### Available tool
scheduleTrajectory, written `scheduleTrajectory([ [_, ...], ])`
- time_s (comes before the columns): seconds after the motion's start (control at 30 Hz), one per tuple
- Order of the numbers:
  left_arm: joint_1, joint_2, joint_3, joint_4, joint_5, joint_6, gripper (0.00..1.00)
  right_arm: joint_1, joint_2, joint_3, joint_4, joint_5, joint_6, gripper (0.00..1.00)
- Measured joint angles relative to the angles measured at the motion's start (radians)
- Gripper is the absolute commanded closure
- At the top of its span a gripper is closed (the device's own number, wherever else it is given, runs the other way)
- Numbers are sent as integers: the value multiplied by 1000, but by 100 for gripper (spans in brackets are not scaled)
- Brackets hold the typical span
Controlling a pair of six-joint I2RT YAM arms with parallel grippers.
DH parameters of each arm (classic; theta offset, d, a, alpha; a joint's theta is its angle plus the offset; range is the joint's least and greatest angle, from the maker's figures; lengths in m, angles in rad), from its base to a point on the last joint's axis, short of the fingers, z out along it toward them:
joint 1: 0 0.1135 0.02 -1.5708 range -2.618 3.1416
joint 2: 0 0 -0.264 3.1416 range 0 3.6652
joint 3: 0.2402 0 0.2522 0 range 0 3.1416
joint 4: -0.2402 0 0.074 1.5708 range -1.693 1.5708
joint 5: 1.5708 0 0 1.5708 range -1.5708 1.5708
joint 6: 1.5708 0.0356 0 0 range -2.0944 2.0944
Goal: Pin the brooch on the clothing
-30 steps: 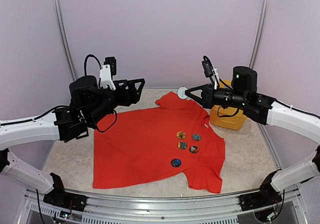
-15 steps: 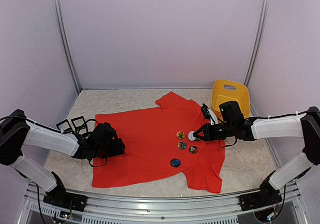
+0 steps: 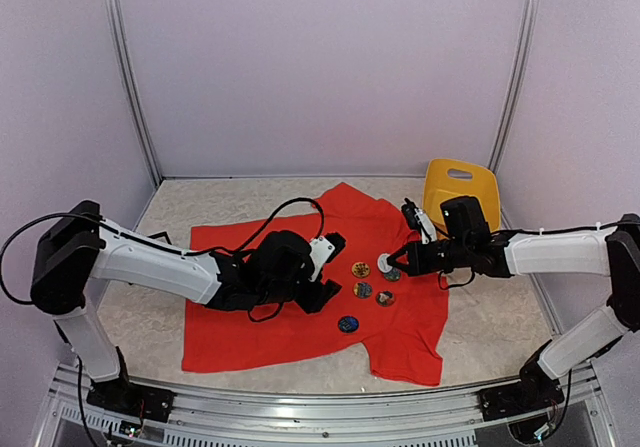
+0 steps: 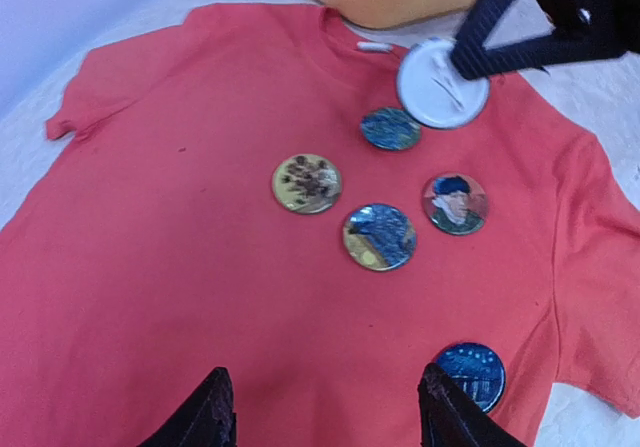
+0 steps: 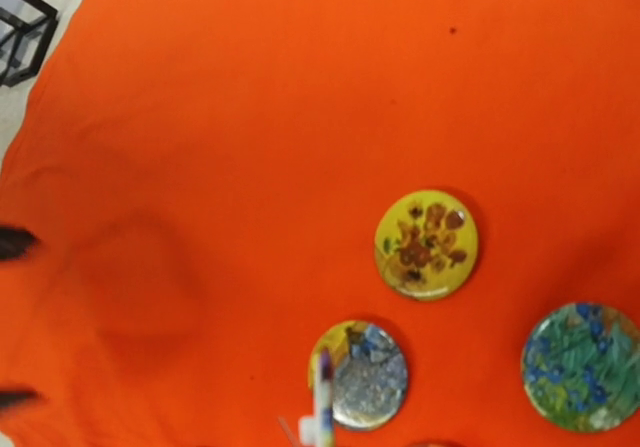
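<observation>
Right claw (image 3: 389, 263) gripping brooch (image 4: 436, 87) over red T-shirt (image 3: 232, 335); left claw (image 4: 330, 423) open; speckled tabletop (image 3: 492, 317), lilac walls (image 3: 320, 67).

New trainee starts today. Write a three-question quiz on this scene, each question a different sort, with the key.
1. True or false: the right gripper holds a white brooch.
2. How many picture brooches lie on the red T-shirt? A three, B five, C eight.
3. Fill in: the left gripper hovers over the shirt with its jaws ____.
Key: 1 true; 2 B; 3 open.
</observation>
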Motion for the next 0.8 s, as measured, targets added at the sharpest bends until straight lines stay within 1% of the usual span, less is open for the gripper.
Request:
scheduleTrajectory([
  [0.13,39,154,123,-45,167,173,44,0,0,14,-2,-2,-34,100],
  [0.23,67,246,186,-101,232,259,42,0,0,22,-1,-6,-47,100],
  [0.4,94,298,225,-181,286,341,38,0,0,23,10,-26,-58,100],
  [0.5,96,301,241,-209,315,372,40,0,0,23,21,-36,-59,100],
  [0.57,96,306,246,-213,332,381,44,0,2,23,26,-42,-61,100],
  [0.6,97,309,248,-213,340,388,49,0,3,23,29,-44,-62,100],
  [0.67,100,315,251,-210,357,393,64,0,6,23,32,-49,-66,100],
  [0.73,101,319,251,-206,385,399,83,0,11,23,35,-51,-71,100],
  [0.8,104,323,251,-200,415,404,97,0,14,23,35,-56,-77,100],
])
